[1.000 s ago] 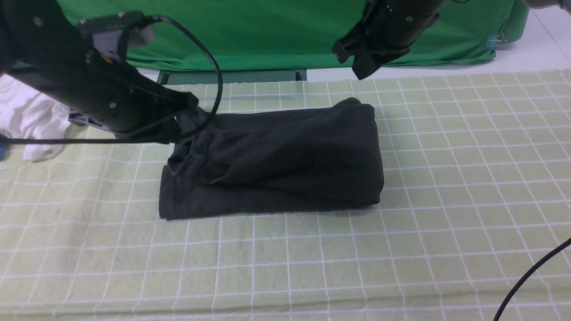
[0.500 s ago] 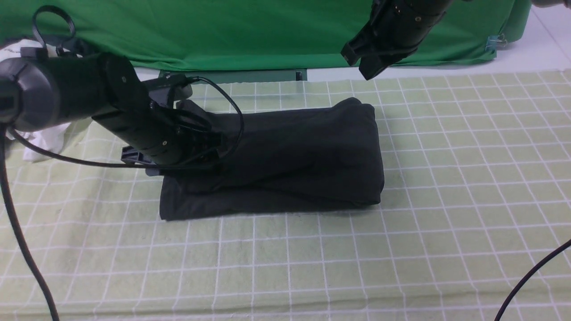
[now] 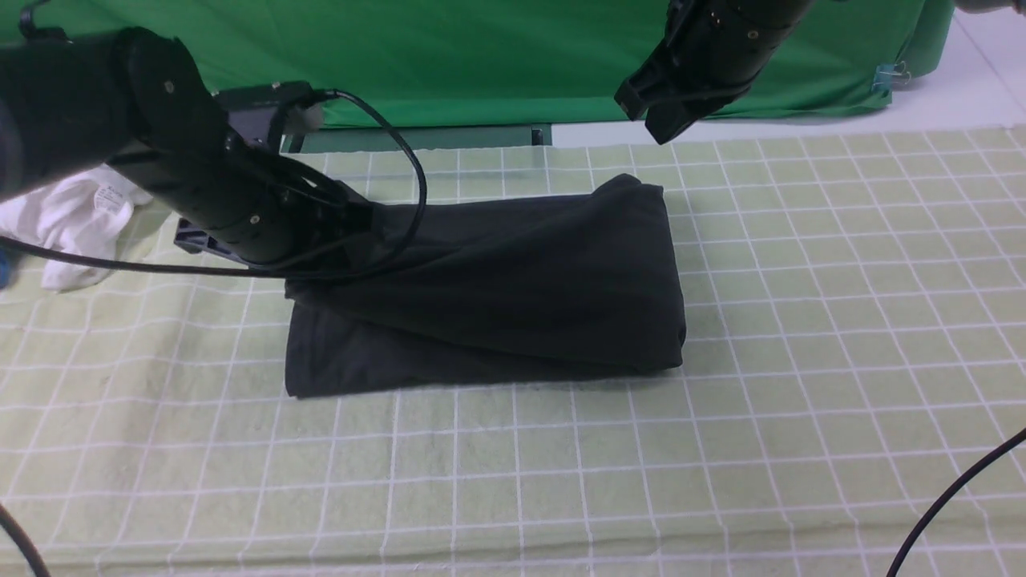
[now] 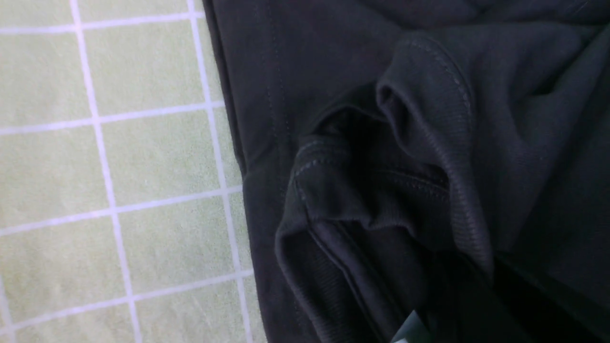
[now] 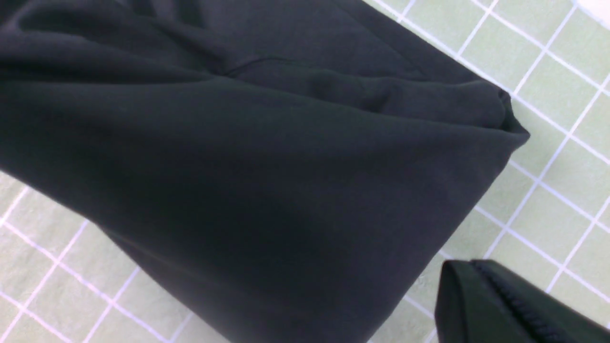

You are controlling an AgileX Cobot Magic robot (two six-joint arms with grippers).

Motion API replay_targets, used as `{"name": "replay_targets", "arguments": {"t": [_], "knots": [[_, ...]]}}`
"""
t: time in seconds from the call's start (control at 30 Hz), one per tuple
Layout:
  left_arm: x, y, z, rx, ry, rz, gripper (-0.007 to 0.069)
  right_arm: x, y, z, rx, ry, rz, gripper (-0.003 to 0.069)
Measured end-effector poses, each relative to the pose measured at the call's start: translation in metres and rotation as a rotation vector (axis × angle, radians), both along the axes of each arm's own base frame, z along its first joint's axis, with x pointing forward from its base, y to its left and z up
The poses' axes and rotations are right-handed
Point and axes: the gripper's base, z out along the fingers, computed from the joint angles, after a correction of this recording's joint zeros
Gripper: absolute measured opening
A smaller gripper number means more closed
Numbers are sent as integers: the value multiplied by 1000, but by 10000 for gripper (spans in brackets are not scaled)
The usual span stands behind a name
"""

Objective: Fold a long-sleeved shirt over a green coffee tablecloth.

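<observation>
The black long-sleeved shirt (image 3: 521, 288) lies in a wide, uneven band in the middle of the green coffee tablecloth (image 3: 721, 449). My left gripper (image 3: 365, 232) is at the shirt's left end, shut on its upper layer, which stretches taut up toward it. The left wrist view shows bunched hems and seams of the shirt (image 4: 381, 143) beside the tablecloth (image 4: 143, 166); the jaws are buried in dark cloth. My right gripper (image 3: 661, 124) hangs shut and empty above the shirt's far right corner. In its wrist view the right gripper (image 5: 469, 271) is beside the shirt (image 5: 238, 166).
A white garment (image 3: 72, 224) lies at the left edge behind my left arm. A bright green backdrop (image 3: 481, 56) hangs along the far side. A black cable (image 3: 954, 497) crosses the front right corner, and another loops over the left arm.
My left gripper dropped onto the shirt's left end, closed, and has now risen slightly back and left, pulling the upper layer taut. The right arm has hardly moved.
</observation>
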Motion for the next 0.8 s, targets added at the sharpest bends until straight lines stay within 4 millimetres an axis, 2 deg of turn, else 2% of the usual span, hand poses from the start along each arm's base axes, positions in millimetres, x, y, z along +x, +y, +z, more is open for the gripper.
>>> {"name": "replay_targets", "arguments": {"t": [0.27, 0.4, 0.57, 0.7, 0.8], "knots": [[4, 4, -17, 66, 46, -3, 44, 0, 0, -4, -7, 14, 0, 6], [7, 5, -33, 88, 102, 1, 110, -1, 0, -10, -14, 30, 0, 6], [7, 6, -34, 108, 141, -13, 305, 0, 0, -11, -16, 33, 0, 11], [6, 9, -13, 141, 178, -2, 463, 0, 0, -11, -17, 32, 3, 13], [6, 10, 11, 146, 156, 4, 533, 0, 0, -11, -17, 32, 3, 15]]}}
